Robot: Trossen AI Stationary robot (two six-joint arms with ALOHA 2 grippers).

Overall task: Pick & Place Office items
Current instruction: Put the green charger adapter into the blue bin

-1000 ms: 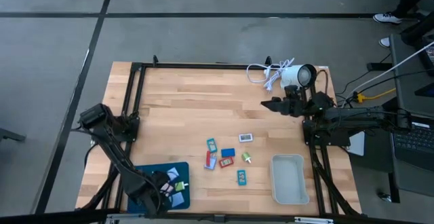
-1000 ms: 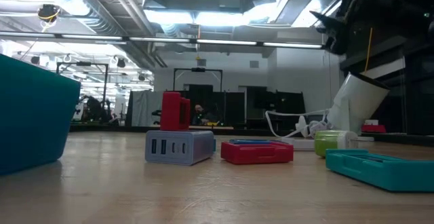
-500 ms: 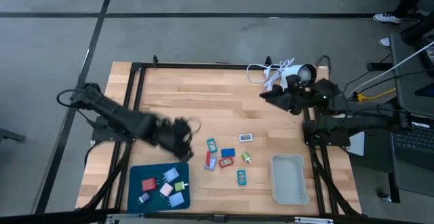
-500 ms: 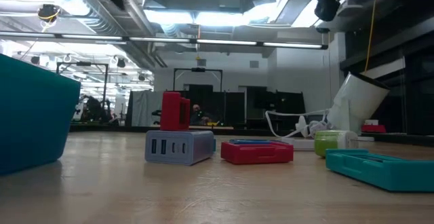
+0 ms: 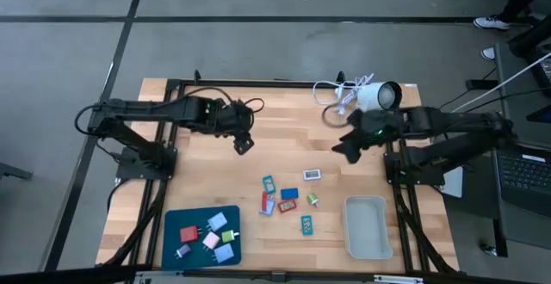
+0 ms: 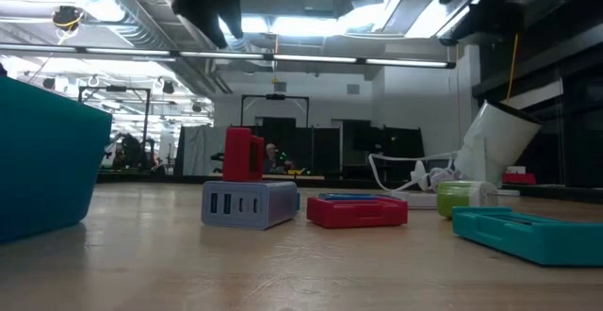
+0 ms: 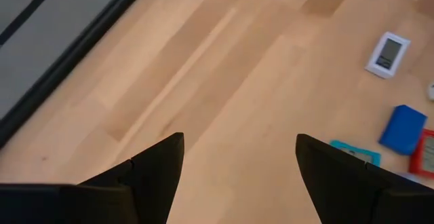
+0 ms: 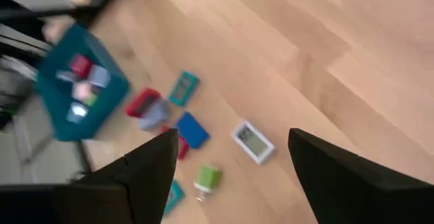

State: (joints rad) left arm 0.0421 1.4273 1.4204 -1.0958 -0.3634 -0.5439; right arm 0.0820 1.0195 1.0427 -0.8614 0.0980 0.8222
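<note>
— How many office items are lying loose on the table?

— Eight in the middle: a white one, a blue one, two teal ones, two red ones, a green one and a pale purple one. Six more are sitting on the blue tray (near the left front corner). The white bin is sitting just right of the loose group.

— And the fingers?

— The left gripper is hovering over bare wood, fingers spread, grasping nothing. The right gripper is hanging near the white lamp, fingers likewise released.
</note>
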